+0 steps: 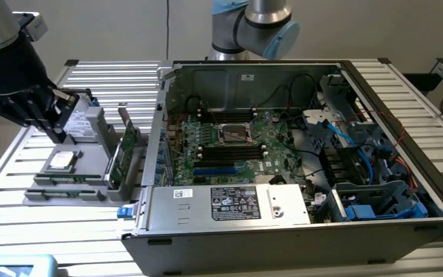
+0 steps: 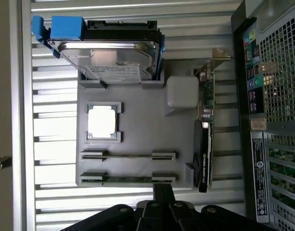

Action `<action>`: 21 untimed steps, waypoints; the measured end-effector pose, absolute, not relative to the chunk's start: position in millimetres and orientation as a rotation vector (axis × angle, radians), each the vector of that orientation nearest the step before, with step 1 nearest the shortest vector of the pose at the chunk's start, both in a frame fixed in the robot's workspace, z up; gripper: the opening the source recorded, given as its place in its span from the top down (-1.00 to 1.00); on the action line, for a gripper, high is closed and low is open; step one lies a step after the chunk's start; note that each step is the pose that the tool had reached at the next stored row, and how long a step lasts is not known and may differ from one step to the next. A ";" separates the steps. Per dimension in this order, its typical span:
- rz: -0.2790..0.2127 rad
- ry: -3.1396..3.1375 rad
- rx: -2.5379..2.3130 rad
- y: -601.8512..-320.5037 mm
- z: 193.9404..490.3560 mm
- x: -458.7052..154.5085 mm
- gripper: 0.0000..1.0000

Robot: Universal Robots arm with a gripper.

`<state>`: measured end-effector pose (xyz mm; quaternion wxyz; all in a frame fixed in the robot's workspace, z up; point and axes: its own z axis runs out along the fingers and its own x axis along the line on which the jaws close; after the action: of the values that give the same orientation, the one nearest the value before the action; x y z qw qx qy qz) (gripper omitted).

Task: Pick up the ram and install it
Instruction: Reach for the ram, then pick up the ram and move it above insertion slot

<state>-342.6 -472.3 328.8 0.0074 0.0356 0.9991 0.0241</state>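
Exterior view: slatted metal table (image 1: 98, 81) carries an open computer case (image 1: 406, 190) lying on its side, taking up the middle and the exterior view's right. Inside the case: green motherboard (image 1: 229, 144) with an empty CPU socket and long black slots, cables and blue drive bays toward the exterior view's right, labelled power supply (image 1: 229, 202) along the near wall. Robot arm joint with blue caps (image 1: 256, 26) stands at the far edge behind the case. On the exterior view's left, just beside the case, sits a grey parts tray (image 1: 90, 153). Black gripper (image 1: 56, 135) hangs high over the tray, toward the ram's end. It holds nothing. Wrist view, tray contents: hard drive (image 2: 109, 53) with blue rails at one end of the tray, broad green expansion card (image 2: 205, 144) standing on edge along the side next to the case, white block (image 2: 182, 91) beside the card, CPU (image 2: 102, 120) flat in its square recess. The ram (image 2: 128, 179) stands on edge in the tray's end slot, the one farthest from the hard drive, both ends in grey holders, untouched. A second slim stick (image 2: 128, 155) sits parallel in the next slot, between the ram and the CPU. Black fingers (image 2: 163, 192) show pressed together, jaws fully closed on nothing, apart from the ram.
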 end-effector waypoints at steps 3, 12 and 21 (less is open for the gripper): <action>0.075 3.124 0.111 -472.3 327.8 -345.0 0.79; 0.075 3.125 0.108 -472.3 327.1 -351.8 0.79; 0.077 3.127 -0.129 -472.3 326.9 -351.9 0.79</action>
<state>-351.9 -472.3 326.9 0.0053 -0.0412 0.9988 0.0245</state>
